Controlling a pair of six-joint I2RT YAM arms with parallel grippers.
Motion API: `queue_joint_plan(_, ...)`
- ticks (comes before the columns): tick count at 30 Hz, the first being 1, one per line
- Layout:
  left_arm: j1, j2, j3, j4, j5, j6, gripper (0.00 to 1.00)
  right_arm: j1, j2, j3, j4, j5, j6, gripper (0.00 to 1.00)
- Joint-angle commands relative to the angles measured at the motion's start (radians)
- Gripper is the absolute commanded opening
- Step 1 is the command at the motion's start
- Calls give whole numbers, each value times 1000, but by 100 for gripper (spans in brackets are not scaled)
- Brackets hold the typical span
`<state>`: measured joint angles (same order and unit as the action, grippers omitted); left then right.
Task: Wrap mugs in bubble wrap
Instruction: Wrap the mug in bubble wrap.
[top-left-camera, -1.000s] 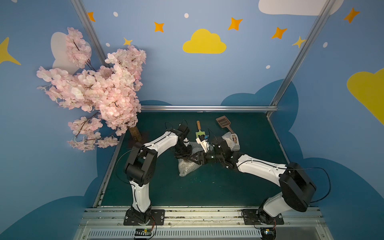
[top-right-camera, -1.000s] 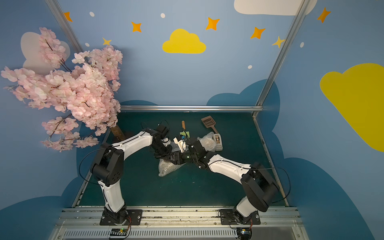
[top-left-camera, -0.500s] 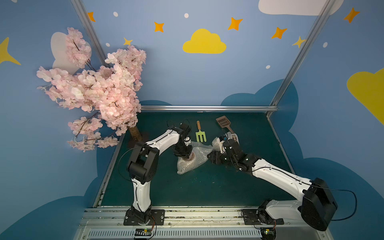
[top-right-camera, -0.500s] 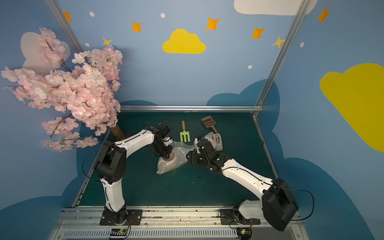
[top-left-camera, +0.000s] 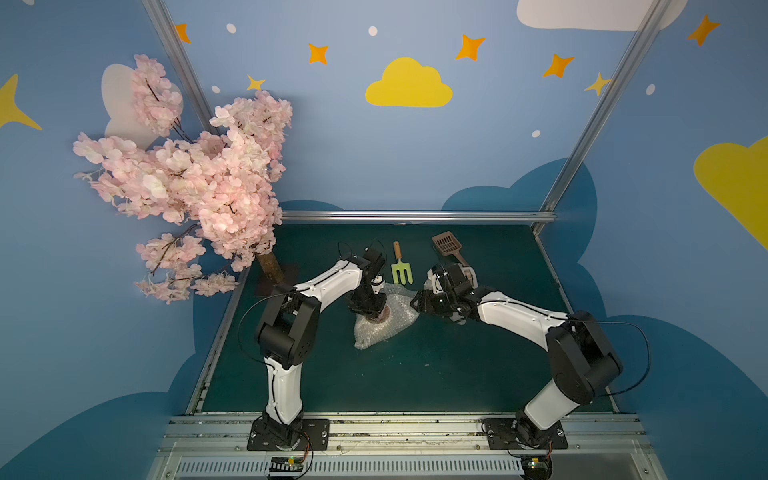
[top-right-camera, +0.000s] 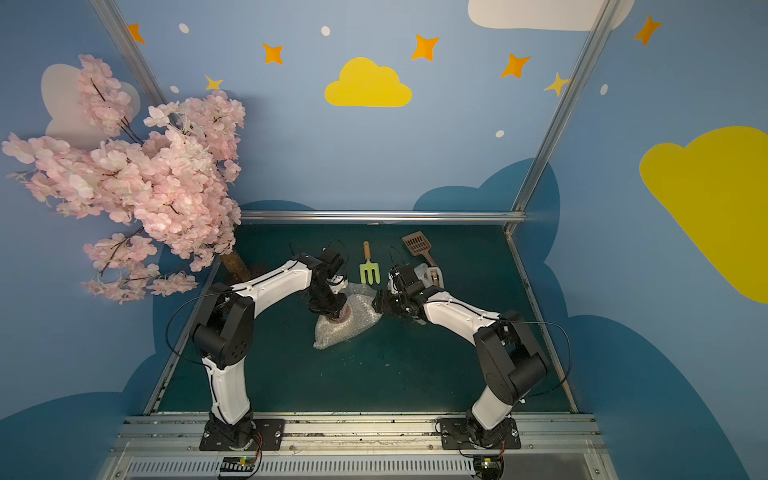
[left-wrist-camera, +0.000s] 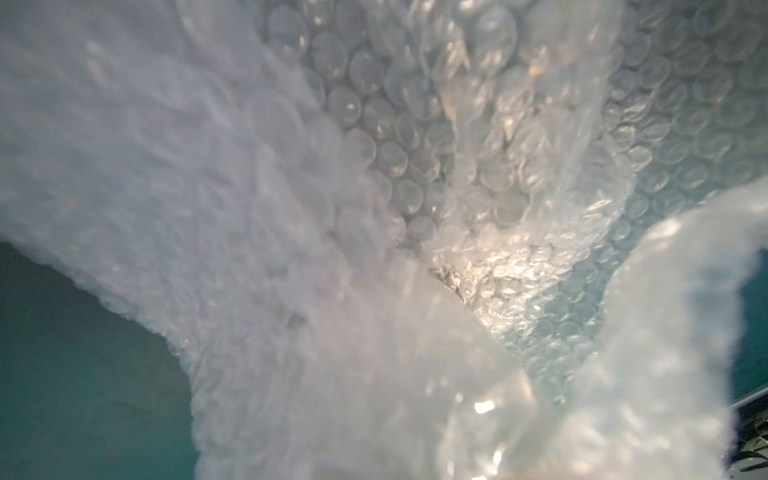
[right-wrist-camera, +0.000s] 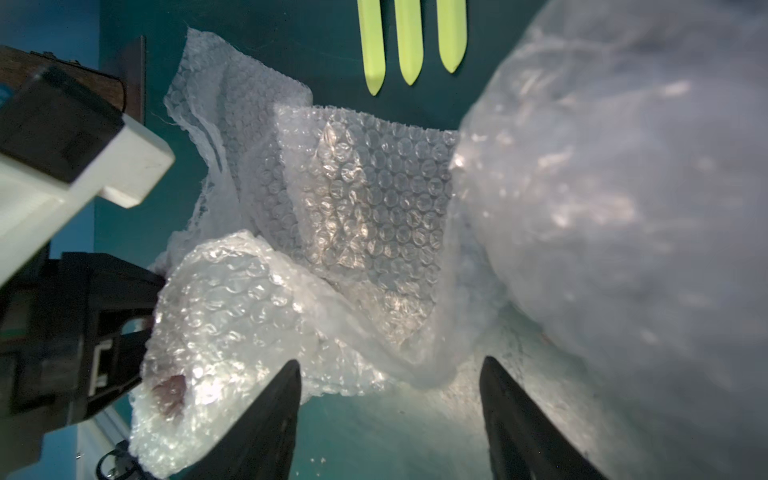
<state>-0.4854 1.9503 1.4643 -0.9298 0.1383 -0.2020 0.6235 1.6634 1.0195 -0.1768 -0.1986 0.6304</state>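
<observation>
Bubble wrap (top-left-camera: 376, 336) is covering the red-lined mug (right-wrist-camera: 170, 392), where the left gripper (top-left-camera: 370, 312) is resting, jaws pressed together. The right gripper (right-wrist-camera: 388, 415) is hovering alongside, jaws spread.

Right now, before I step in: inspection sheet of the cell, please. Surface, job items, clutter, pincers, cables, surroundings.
Surface: green mat, a few pale specks, no spill seen.
Job's things: bubble wrap bunched mid-mat around a mug, red inside showing through; second bundle behind the right arm, contents unclear.
Clutter: green garden fork and brown scoop at the back of the mat.
Pincers: left pincer shut, tip buried in the wrap at the mug; right pincer open at the wrap's edge, holding nothing.
Cables: black loop on each arm, clear of the wrap.
Surroundings: pink blossom tree over the left rear corner; blue walls; metal frame.
</observation>
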Motion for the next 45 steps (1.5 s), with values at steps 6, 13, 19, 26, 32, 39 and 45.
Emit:
queue_joint_plan(6,-4,-1,-7,-6,-43,19,3,-14,46,28,64,-39,35,56)
queue_joint_plan(13,-7,-5,-15,0,-43,27,3,-19,83,67,72,-25,25,33)
queue_joint_plan(19,-7,-14,-14,3,-43,32,3,-17,38,31,105,-43,15,0)
queue_joint_plan(26,-8,-8,1,-8,-43,41,3,-8,-56,-5,125,-186,-25,0)
queue_joint_plan(32,-9,4,19,-16,-45,45,3,30,-76,7,145,-369,-35,0)
queue_joint_plan(39,-13,16,31,-12,-39,41,3,90,27,42,273,-487,58,0)
queue_joint_plan(45,-13,7,26,-11,-43,33,3,155,113,64,283,-454,69,0)
